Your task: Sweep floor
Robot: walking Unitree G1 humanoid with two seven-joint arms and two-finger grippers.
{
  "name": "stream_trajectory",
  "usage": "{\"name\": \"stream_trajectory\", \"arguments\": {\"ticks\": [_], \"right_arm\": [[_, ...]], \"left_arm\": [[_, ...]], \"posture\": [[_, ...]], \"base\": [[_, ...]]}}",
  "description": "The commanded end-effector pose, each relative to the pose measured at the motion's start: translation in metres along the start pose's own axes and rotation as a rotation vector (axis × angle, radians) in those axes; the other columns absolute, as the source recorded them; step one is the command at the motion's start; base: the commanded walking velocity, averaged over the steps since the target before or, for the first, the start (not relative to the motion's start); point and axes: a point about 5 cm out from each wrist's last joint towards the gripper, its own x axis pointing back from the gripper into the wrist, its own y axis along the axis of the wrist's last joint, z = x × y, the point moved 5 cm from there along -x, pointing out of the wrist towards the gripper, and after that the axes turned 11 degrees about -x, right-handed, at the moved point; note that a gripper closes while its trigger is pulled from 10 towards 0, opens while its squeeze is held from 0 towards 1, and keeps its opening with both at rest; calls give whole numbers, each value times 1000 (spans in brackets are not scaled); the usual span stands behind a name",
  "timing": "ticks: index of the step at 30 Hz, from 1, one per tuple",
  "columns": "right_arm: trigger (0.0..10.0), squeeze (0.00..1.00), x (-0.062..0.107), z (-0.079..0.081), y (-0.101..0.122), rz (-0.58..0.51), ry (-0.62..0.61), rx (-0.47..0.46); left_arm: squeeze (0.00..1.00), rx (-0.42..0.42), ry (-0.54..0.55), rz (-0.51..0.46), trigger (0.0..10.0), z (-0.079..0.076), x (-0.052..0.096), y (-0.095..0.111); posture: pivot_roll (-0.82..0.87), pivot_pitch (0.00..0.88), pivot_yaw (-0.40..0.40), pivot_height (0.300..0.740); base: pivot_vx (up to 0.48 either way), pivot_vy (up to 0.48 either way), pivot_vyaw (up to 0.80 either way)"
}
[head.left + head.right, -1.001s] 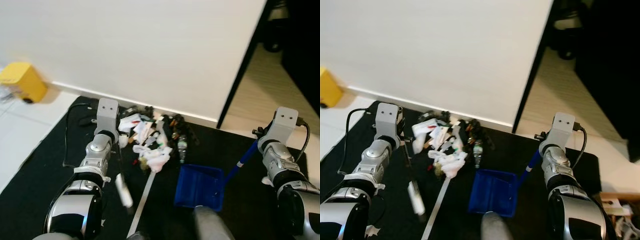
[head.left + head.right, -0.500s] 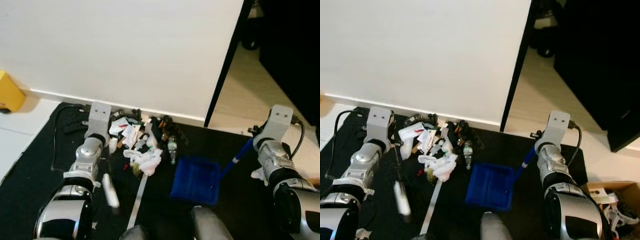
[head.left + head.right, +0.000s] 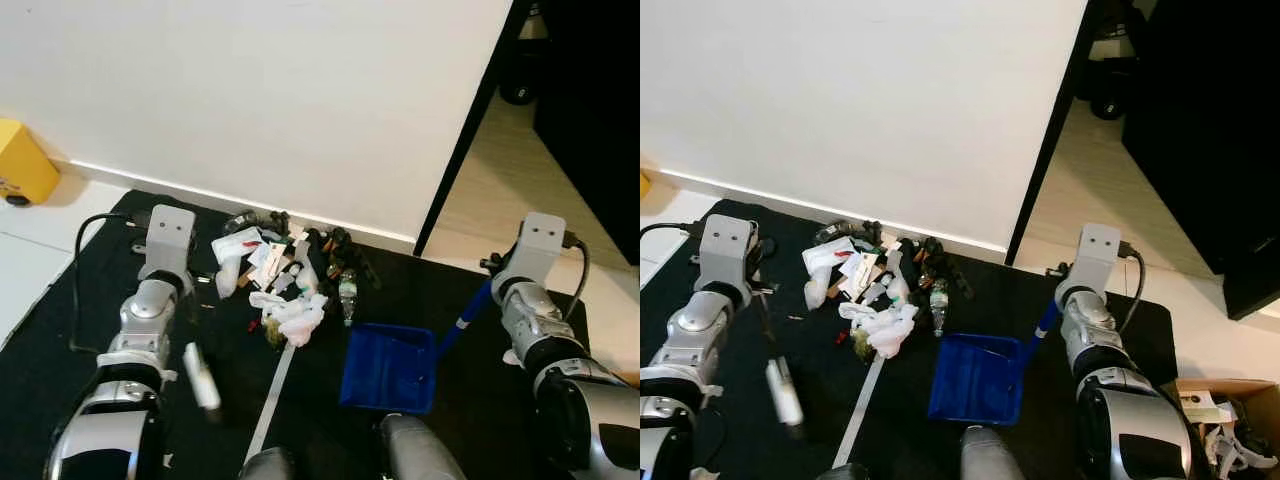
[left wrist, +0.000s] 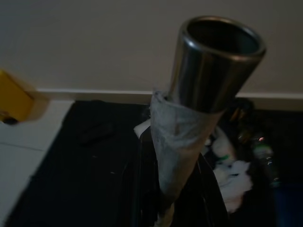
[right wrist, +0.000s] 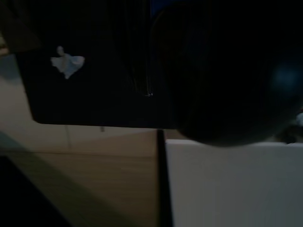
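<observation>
Left eye view: a litter pile point(image 3: 285, 280) lies on the black mat point(image 3: 90, 300) by the white wall point(image 3: 250, 90), the blue dustpan point(image 3: 390, 368) just beside it. My left pincer grips the broom handle point(image 4: 199, 94); my right pincer is clamped on the dustpan's blue handle point(image 3: 462, 318).

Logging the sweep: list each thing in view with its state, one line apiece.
Trash pile: heaped on the black mat by the wall, not yet in the dustpan.
Blue dustpan: on the mat beside the pile, empty.
Broom handle: in the left claw's view.
Yellow bin: by the wall.
</observation>
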Motion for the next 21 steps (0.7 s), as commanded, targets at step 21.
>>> {"name": "stream_trajectory", "arguments": {"ticks": [21], "right_arm": [[10000, 0, 2, -4, -11, 31, -34, -19]], "left_arm": [[0, 121, 50, 66, 10000, -6, -4, -2]], "posture": [[72, 0, 0, 740]], "base": [[186, 0, 0]]}}
